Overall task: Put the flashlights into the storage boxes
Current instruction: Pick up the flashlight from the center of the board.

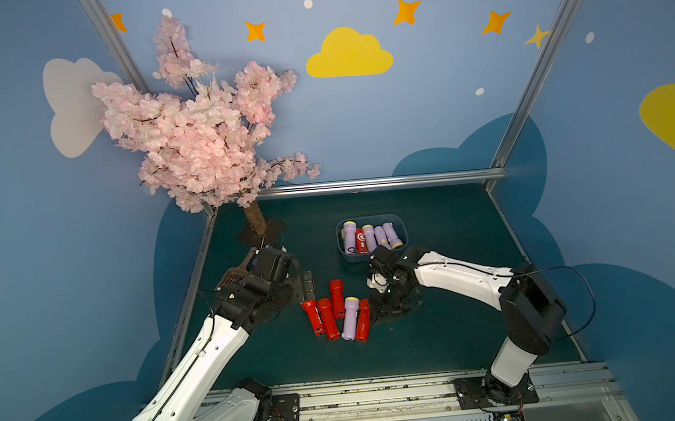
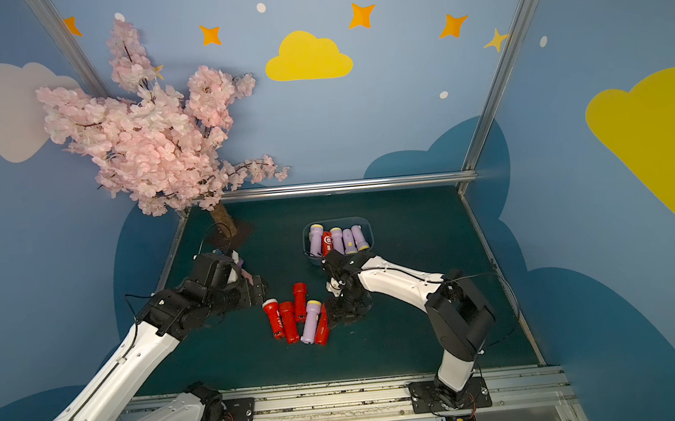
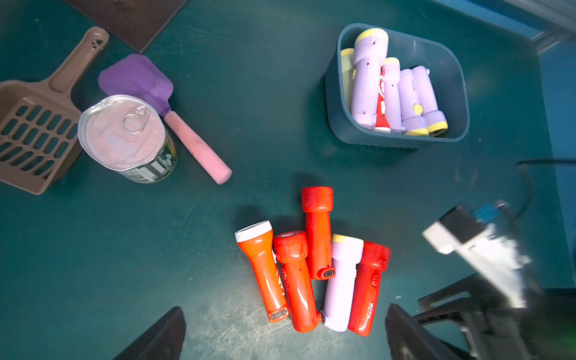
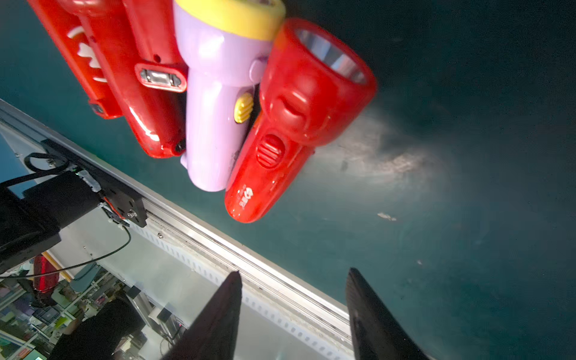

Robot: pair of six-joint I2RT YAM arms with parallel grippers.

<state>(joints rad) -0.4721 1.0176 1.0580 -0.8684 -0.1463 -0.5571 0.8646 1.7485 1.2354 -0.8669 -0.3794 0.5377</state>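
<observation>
Five loose flashlights (image 1: 328, 318) lay side by side on the mat (image 1: 460, 292), long axes pointing roughly toward the storage box (image 3: 343, 131), already holding several; the right gripper (image 4: 293, 274), part open and empty, was nearest, just beside the end red flashlight (image 4: 280, 124); the left gripper (image 3: 285, 308) gaped wide, empty.

Both top views show even, moderate light on the walls (image 1: 445, 127) and a darker tabletop (image 1: 423, 350); frame posts (image 1: 540, 64) lean outward toward the edges. Left wrist view: sharp, with soft shadows beside the flashlights (image 3: 318, 243); the right arm (image 3: 486, 249) is motion-blurred. Right wrist view: specular glare on the red flashlight (image 4: 299, 118), far corner falling dark.
</observation>
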